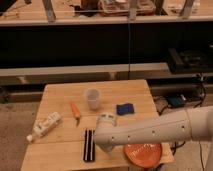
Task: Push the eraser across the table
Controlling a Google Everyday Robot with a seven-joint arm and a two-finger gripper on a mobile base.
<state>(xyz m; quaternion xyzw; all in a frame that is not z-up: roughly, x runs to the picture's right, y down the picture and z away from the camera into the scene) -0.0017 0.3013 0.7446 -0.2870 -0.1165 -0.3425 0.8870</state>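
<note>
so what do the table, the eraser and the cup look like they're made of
The table: pale wood, matt, plank seams visible. The eraser: black, dull, likely rubber or foam; pale groove along it. The cup: translucent whitish, probably plastic. The gripper sits close beside the eraser, near the table's front edge.

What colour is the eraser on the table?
Black with a pale lengthwise groove; the eraser shows in the camera view, with the gripper close beside it.

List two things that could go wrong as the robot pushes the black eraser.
The hand sits close beside the eraser; an off-centre shove on that long block may spin it, not slide it. The eraser lies near the front edge of the table, so a stray push could tip it off.
</note>
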